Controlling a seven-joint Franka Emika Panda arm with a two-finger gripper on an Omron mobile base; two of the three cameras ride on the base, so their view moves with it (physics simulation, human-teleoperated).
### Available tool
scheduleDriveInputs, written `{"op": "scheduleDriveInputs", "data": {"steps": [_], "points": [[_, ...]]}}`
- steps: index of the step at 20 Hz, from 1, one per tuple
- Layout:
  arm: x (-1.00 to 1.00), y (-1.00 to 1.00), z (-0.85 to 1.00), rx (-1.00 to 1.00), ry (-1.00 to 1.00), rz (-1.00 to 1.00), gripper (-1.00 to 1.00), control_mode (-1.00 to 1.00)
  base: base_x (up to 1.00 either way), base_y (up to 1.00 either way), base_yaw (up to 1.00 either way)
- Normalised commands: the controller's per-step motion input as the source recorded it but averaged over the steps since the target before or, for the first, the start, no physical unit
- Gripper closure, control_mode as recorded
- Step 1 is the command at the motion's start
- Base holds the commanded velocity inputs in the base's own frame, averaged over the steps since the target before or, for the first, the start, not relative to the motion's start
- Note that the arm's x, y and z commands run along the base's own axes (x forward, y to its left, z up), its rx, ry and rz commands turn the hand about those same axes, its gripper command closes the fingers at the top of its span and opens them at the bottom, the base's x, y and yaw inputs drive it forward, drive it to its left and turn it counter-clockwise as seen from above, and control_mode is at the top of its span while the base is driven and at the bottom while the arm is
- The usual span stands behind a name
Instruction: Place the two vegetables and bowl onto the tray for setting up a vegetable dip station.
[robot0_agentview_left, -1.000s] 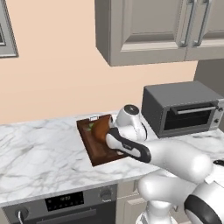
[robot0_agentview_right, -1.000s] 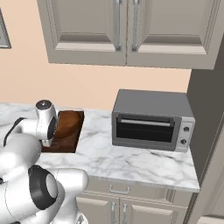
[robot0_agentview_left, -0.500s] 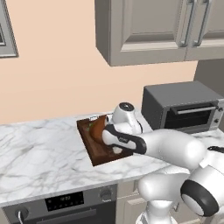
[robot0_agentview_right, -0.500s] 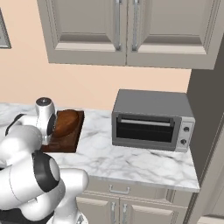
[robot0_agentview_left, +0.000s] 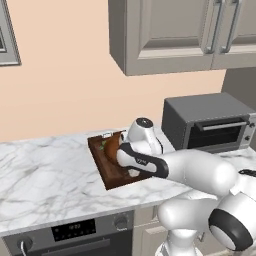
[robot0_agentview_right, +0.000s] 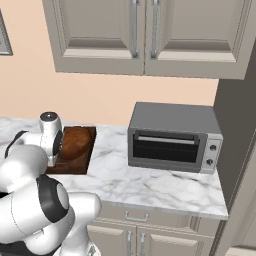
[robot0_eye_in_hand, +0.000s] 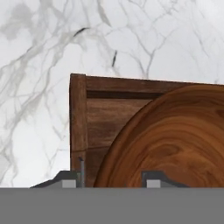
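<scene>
The dark brown wooden tray (robot0_agentview_left: 111, 176) (robot0_agentview_right: 70, 168) lies on the marble counter. In it the reddish-brown bowl (robot0_agentview_left: 112, 146) (robot0_agentview_right: 76, 141) leans on its side, its wood-grain outer wall (robot0_eye_in_hand: 175, 140) close before the hand. My gripper (robot0_eye_in_hand: 111, 181) is low over the tray's corner (robot0_eye_in_hand: 103, 122), open. The bowl's edge lies between the fingertips (robot0_eye_in_hand: 70, 183), with a gap on the left. A sliver of green (robot0_agentview_left: 103, 145) shows behind the bowl; I cannot tell which vegetable it is. The rest of the vegetables is hidden.
A grey toaster oven (robot0_agentview_left: 210, 122) (robot0_agentview_right: 172, 137) stands on the counter right of the tray. Wall cabinets (robot0_agentview_left: 170, 35) hang overhead. An oven's control panel (robot0_agentview_left: 75, 230) sits under the counter front. Bare marble (robot0_agentview_left: 45, 175) stretches left of the tray.
The hand has shifted slightly left over the tray. The bowl stays in the tray.
</scene>
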Motion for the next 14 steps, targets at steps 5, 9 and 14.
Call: {"op": "scheduleDriveInputs", "data": {"steps": [5, 9, 14], "points": [[-0.12, 0.0, 0.22, 0.0, -0.07, 0.0, -1.0, -1.0, 0.0, 0.0, 0.0], [-0.49, 0.0, 0.53, 0.0, -0.06, 0.0, -1.0, -1.0, 0.0, 0.0, 0.0], [-0.71, -0.19, 0.5, 0.0, -0.01, -0.01, -1.0, -1.0, 0.0, 0.0, 0.0]]}}
